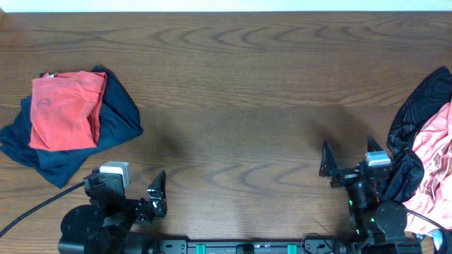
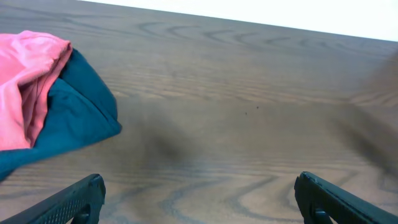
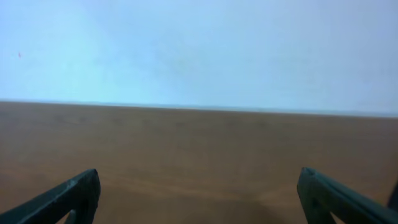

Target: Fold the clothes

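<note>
A folded red shirt [image 1: 65, 111] lies on a folded navy garment [image 1: 116, 116] at the table's left; both show in the left wrist view, red [image 2: 25, 87] on navy [image 2: 81, 118]. An unfolded heap at the right edge holds a black garment [image 1: 413, 120] and a pink garment [image 1: 438, 166]. My left gripper [image 1: 145, 194] is open and empty near the front edge, right of the folded stack; its fingers frame bare wood [image 2: 199, 193]. My right gripper [image 1: 346, 161] is open and empty near the front edge, just left of the heap; its view [image 3: 199, 193] shows only table and wall.
The brown wooden table [image 1: 240, 85] stretches between the two piles. A cable [image 1: 28, 212] runs off the front left from the left arm's wrist. A pale wall [image 3: 199, 50] stands beyond the far edge.
</note>
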